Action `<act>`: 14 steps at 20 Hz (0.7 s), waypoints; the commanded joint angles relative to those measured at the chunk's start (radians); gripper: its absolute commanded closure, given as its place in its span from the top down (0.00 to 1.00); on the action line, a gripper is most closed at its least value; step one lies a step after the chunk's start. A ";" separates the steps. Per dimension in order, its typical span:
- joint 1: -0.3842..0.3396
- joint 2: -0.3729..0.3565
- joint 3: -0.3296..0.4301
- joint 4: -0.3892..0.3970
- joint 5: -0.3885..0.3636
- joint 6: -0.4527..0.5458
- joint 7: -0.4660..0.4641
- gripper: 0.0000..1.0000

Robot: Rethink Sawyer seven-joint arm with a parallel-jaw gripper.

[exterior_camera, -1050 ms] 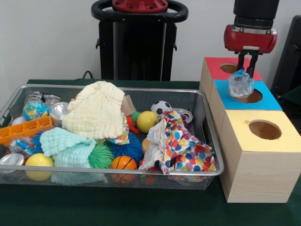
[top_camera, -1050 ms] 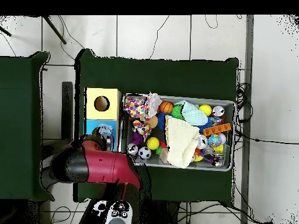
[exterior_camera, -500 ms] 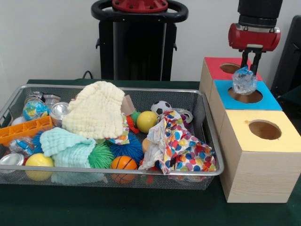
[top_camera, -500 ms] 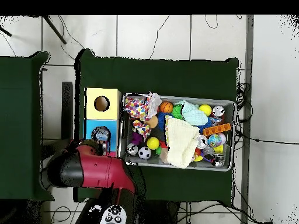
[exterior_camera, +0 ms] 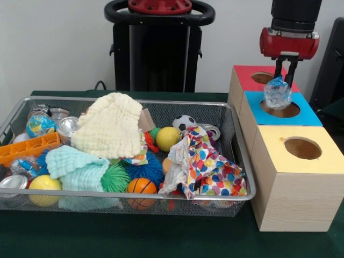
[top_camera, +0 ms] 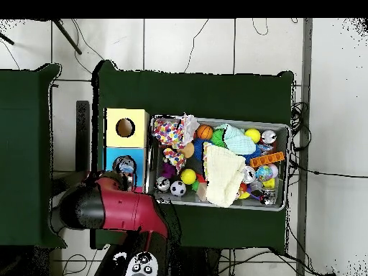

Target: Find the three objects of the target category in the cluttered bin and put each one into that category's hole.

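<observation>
One wire bin [exterior_camera: 236, 161] crammed with balls and cloths fills the left of the green worktop [exterior_camera: 161, 236], while at right the gripper [exterior_camera: 284, 67] has its fingers clamped on a crumpled clear plastic wad [exterior_camera: 278, 95] just above the blue box's hole [exterior_camera: 281, 110].

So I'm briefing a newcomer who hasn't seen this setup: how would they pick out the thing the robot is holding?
Look to the row of three wooden boxes beside the wire bin, with red, blue and yellow tops. Over the middle, blue-topped box hangs the gripper, pinching a crumpled clear plastic wad. It is the only item held in the air above a hole.
</observation>
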 commanded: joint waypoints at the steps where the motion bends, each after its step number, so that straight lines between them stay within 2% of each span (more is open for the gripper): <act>1: -0.020 0.086 0.022 0.001 0.037 -0.010 0.246 0.00; 2: -0.010 0.092 0.008 -0.009 0.038 0.002 0.251 0.00; 3: -0.001 0.097 -0.004 -0.019 0.039 0.013 0.247 1.00; 14: 0.003 0.096 -0.018 -0.029 0.035 0.043 0.232 1.00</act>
